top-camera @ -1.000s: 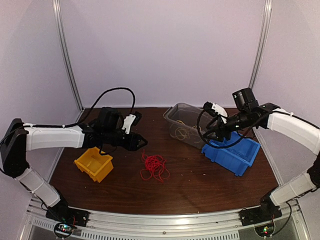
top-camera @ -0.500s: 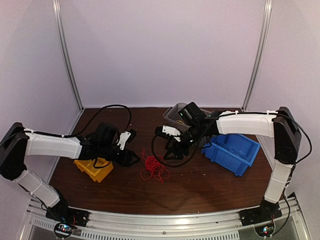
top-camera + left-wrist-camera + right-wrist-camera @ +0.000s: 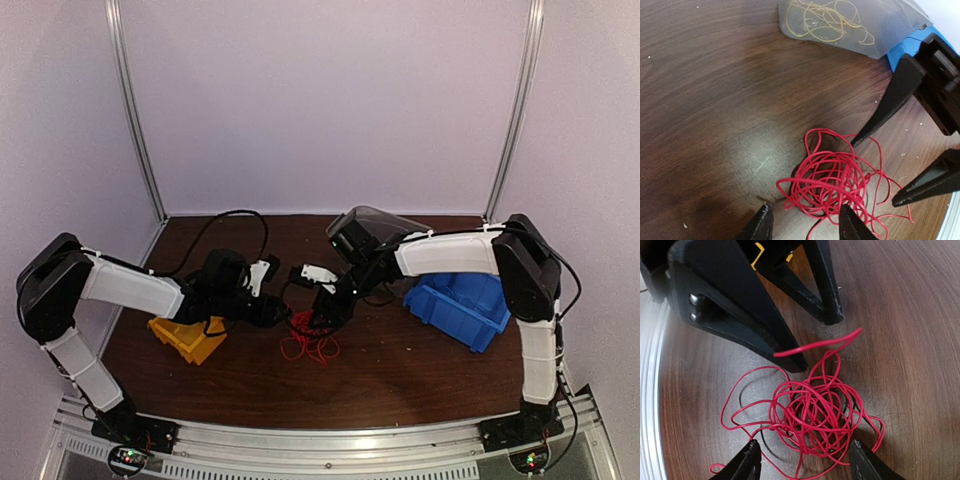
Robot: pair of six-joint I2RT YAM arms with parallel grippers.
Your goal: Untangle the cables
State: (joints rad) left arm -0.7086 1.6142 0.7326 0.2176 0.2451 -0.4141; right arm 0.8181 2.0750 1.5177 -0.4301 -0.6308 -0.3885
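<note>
In the middle of the desk [image 3: 420,370], the red cables [image 3: 308,335] lie in one messy ball. My left end effector [image 3: 807,222] and my right end effector [image 3: 805,460] both stand wide open right by it, holding nothing.

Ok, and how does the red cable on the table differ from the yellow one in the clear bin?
The red cable lies on the table between the open left hand and right hand; the yellow cable sits inside the clear bin, away from both. Red is bunched into a dense ball with stray loops; yellow spreads in looser loops. Both are thin tangled wires, neither held.
</note>
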